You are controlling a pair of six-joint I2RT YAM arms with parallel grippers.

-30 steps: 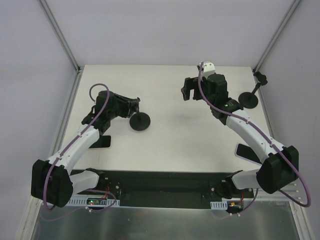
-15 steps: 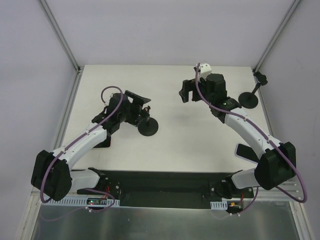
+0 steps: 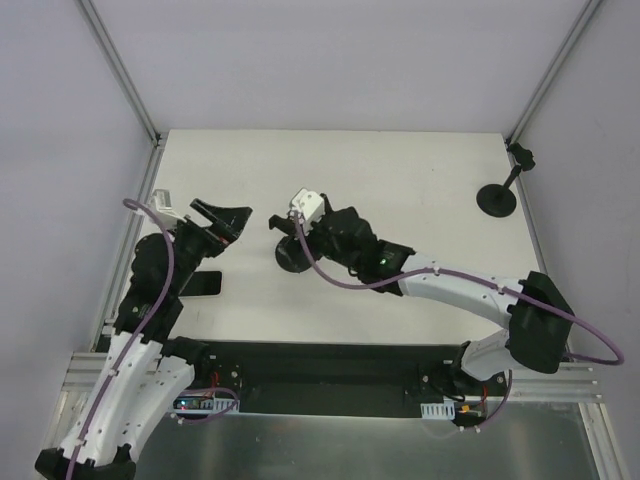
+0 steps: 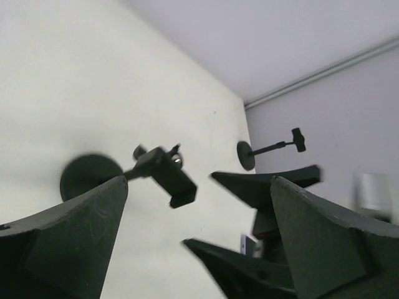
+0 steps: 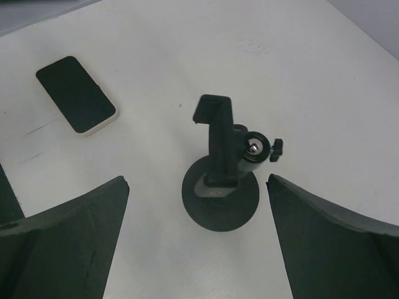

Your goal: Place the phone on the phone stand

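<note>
The black, white-edged phone (image 5: 76,94) lies flat on the pale worktop (image 5: 324,81), near the black round-footed phone stand (image 5: 219,199). The right claw (image 5: 196,182) hangs wide over the stand, and the left claw (image 3: 225,217) is wide too; both are empty. Dropping lower off-centre could knock that top-heavy stand over.

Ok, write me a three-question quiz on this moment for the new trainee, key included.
1. True or false: the phone already sits on the phone stand in the middle of the table.
2. Which gripper is closest to that phone stand?
A) left gripper
B) right gripper
C) both equally
3. Fill in: the jaws of both grippers stand ____.

Key:
1. False; the phone lies flat on the table, apart from the stand.
2. B
3. open
</note>
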